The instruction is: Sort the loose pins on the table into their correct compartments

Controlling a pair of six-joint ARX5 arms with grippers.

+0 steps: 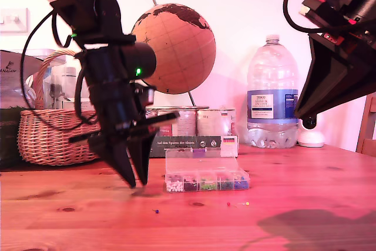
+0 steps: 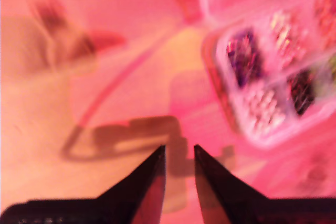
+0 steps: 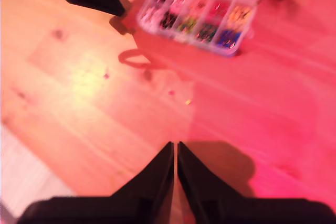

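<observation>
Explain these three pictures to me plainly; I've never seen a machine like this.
Two robot arms work over a wooden table. The exterior view looks at them from the table's edge. The other two pictures come from cameras on the arms, each looking down between its own fingers. My first gripper hangs beside a clear box of pins sorted by colour. My second gripper is raised higher. A few loose pins lie on the wood. Neither gripper holds anything.

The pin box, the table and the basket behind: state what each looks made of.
The low clear compartment box looks like glossy transparent plastic: the coloured pins show through its walls and raised lid. The reddish-brown table looks like smooth finished wood, with plank grain and dark knots. The tan woven basket looks like matt wicker, from its interlaced strands; the exact fibre is unclear.
</observation>
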